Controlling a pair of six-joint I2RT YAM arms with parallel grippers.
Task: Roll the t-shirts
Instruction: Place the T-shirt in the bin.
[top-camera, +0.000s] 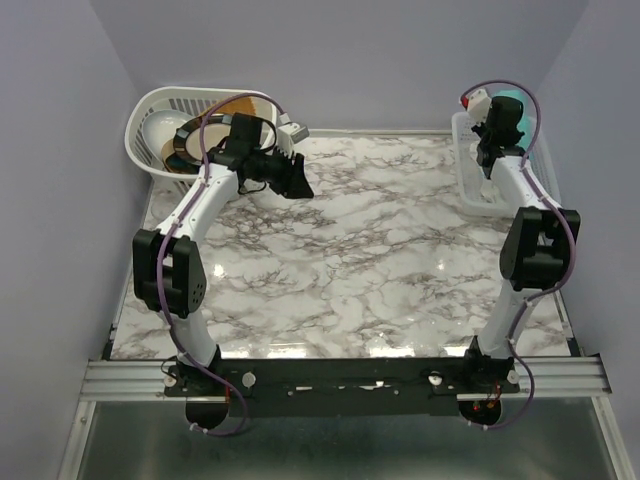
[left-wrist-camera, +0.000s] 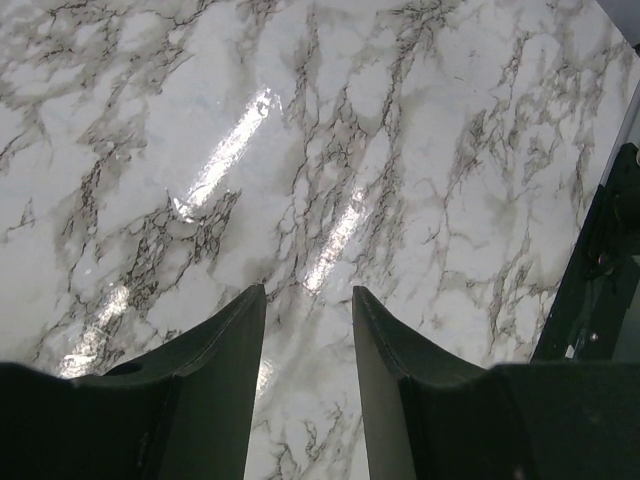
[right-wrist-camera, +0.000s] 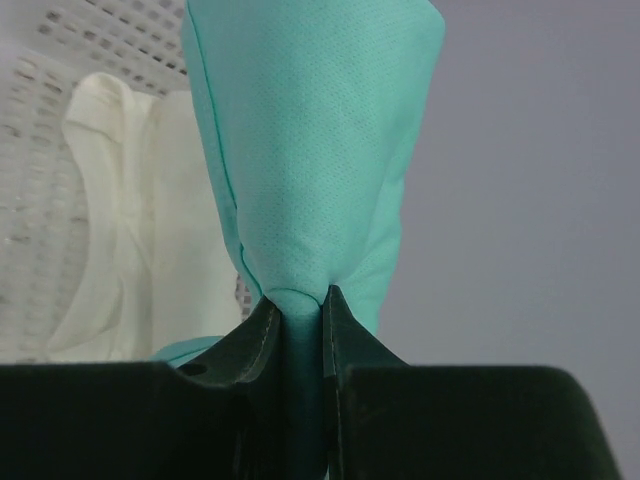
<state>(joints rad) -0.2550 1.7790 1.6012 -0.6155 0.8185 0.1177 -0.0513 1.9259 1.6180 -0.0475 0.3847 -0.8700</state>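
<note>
Right claw (right-wrist-camera: 297, 305): closed on a bunched fold of the teal t-shirt (right-wrist-camera: 310, 150), with cloth filling the whole gap between the jaws. It sits directly over the bin (top-camera: 468, 190). Past the pinch the shirt fans out wide. Which part of the shirt is held (hem, sleeve or body) cannot be told.

A cream garment (right-wrist-camera: 100, 220) lies inside the bin, just beside the shirt. Whether the two touch cannot be told.

Left claw (left-wrist-camera: 308, 295): open, nothing between the fingers. It hangs over bare marble table (left-wrist-camera: 350, 130), well apart from the bin, toward the opposite side.

Handling, judged:
- The fabric is thin, soft and light, with no stiffness. It should drape and collapse under its own weight.
- The surface looks matte and finely knit, so it is not slippery. A firm pinch should hold.
- A single pinch gathers the cloth into a rope. That suits lifting it out of the bin but not rolling it.
- Risk: trailing cloth may catch the bin wall or drag the cream garment along.

Hold points, judged: the shirt should first be spread flat on the table beside the bin. Two corners of one edge (the shoulders or the hem) would then be taken, one per claw.
</note>
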